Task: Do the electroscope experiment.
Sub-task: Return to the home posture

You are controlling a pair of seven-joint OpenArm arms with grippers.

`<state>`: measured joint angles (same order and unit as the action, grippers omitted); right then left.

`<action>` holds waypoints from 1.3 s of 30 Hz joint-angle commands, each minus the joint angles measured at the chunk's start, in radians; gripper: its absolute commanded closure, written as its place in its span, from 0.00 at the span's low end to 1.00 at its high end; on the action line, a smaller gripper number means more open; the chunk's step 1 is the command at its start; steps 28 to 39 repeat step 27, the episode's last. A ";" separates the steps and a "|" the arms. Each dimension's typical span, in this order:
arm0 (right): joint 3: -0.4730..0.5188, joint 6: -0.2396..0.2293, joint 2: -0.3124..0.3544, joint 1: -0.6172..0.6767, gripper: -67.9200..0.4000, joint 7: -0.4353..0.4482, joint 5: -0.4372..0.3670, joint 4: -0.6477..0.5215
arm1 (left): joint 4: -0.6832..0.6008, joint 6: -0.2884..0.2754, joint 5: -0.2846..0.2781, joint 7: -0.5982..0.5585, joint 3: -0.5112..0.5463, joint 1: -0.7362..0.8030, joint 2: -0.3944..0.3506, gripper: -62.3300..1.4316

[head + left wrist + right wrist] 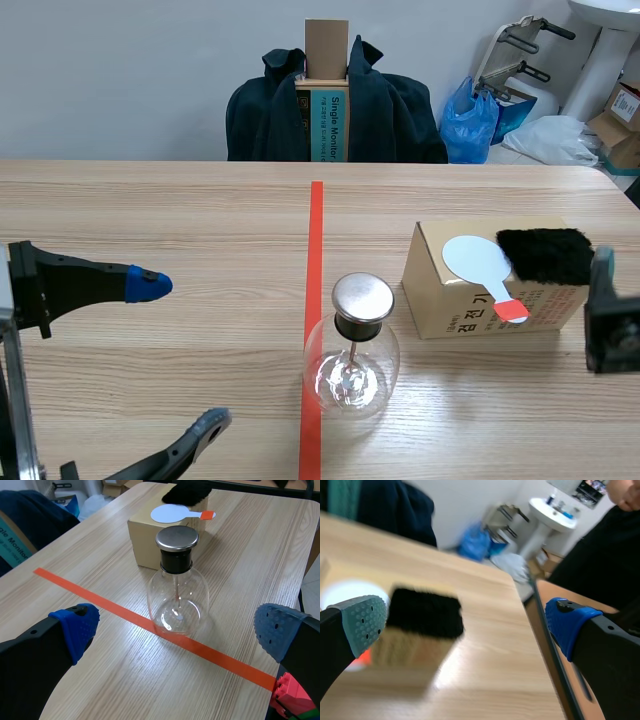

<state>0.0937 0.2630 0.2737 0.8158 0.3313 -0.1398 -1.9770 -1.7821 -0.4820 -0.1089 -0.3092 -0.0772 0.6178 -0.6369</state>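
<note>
left pincer (177, 630): two thick matte black fingers, one tapering to a rounded blue pad (75, 627), the other to a grey one, both covered in small dots. right pincer (465, 622): same black fingers, one grey-green pad (364, 622) and one blue pad (566, 625), both dotted. In the scene view the right pincer's body is a boxy black block. A pale grey bar (12, 400) sits behind the left pincer's base.

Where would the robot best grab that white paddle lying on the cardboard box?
By the red handle end: it seems to overhang the cardboard box, while the white disc lies flat on top. Come from the robot's side, pinching above and below.
</note>
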 commanded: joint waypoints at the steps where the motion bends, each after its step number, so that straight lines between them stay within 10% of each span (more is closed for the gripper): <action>1: 0.034 -0.047 0.019 -0.017 0.00 0.008 -0.034 -0.021 | -0.005 -0.002 -0.018 -0.007 0.002 0.000 0.005 0.00; 8: 0.104 -0.301 0.056 -0.018 0.00 -0.026 -0.064 -0.126 | -0.005 -0.002 -0.038 -0.007 0.002 0.000 0.005 0.00; 22: 0.102 -0.523 0.053 -0.018 0.00 -0.087 0.047 -0.125 | -0.005 0.001 -0.037 -0.007 0.002 0.000 0.005 0.00; 39: 0.102 -0.525 0.053 -0.018 0.00 -0.076 0.047 -0.125 | -0.005 0.001 -0.037 -0.007 0.002 0.000 0.005 0.00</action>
